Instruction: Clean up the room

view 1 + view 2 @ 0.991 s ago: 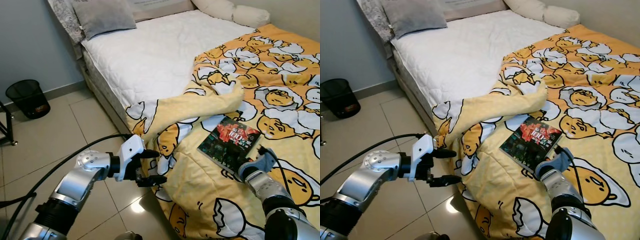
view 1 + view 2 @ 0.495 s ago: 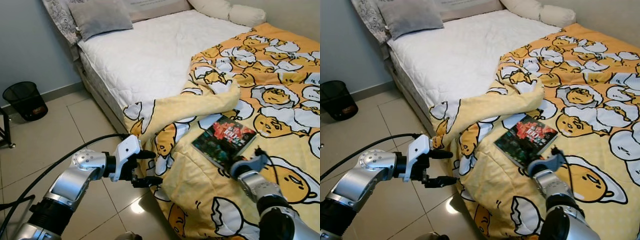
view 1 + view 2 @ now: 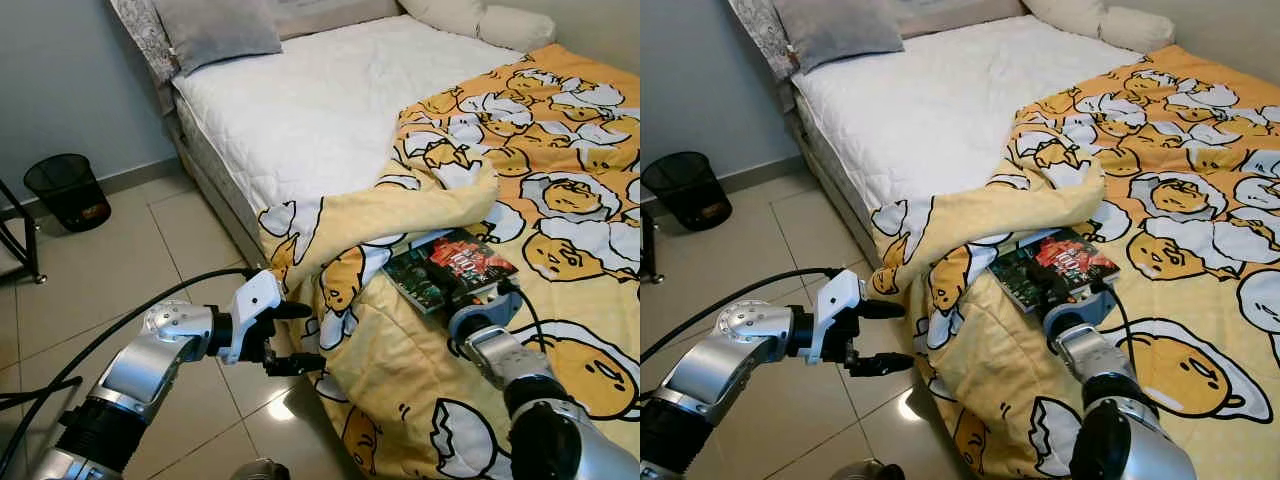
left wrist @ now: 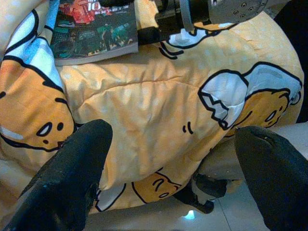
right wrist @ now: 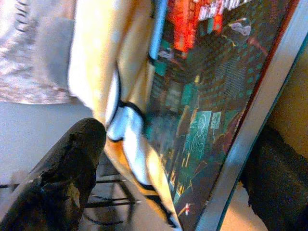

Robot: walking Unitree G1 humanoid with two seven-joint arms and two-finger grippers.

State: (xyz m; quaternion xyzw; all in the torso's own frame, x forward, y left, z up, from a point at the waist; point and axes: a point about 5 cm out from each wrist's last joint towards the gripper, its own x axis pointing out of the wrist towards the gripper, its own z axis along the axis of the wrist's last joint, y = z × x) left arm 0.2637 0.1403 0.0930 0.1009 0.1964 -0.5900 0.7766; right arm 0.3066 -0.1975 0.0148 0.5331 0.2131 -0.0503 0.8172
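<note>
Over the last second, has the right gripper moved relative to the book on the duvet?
Yes. The right gripper has advanced to the book's near edge; its jaws now straddle that edge, where earlier it sat short of the book on the duvet.

blanket (image 3: pixel 560 330): soft cloth, matt, yellow with printed egg cartoons, creased and folded at the edge, right half of frame
mattress cover (image 3: pixel 330 110): white quilted cloth, matt, stitched in a grid, upper centre
pillow (image 3: pixel 215 30): grey cloth, matt, slightly fuzzy, top left of centre
book (image 3: pixel 450 268): paper, glossy printed cover, dark with red, centre right
floor (image 3: pixel 90 280): pale tile, smooth and glossy, light reflected at bottom centre
bin (image 3: pixel 68 190): black mesh, matt, left edge
left gripper (image 3: pixel 297 337): black matt fingers, white plastic housing; arm brushed silver metal, lower left
</note>
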